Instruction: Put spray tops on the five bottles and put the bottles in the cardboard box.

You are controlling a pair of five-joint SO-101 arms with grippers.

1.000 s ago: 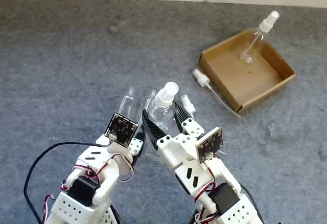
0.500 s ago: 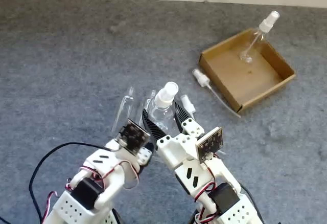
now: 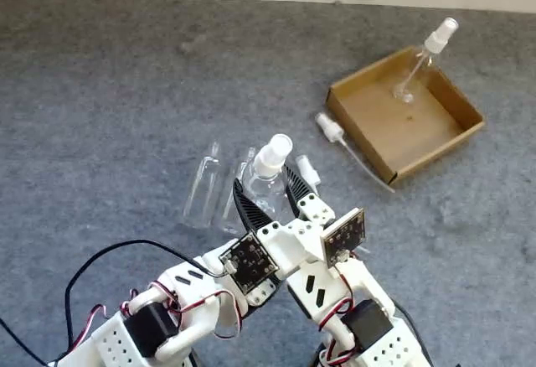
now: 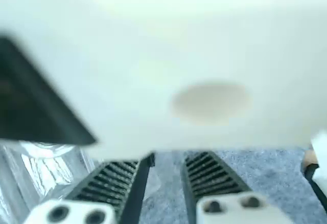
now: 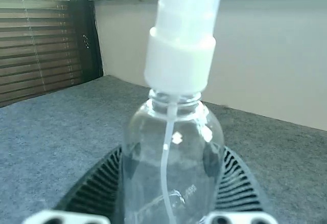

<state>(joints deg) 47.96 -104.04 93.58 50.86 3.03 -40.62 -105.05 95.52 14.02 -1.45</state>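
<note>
At centre frame, your right fingers [image 3: 248, 209] pinch the spray-topped bottle [image 3: 261, 184] upright; your left fingers [image 4: 122, 183] stand slightly spread.

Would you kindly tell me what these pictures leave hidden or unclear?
High view: the small item behind the right end effector is partly hidden; spray top or bottle, unclear.
Left wrist view: a blurred white body near the lens hides what lies ahead.
Right wrist view: the held bottle loses its base, and its spray top its head, at the edges.
</note>
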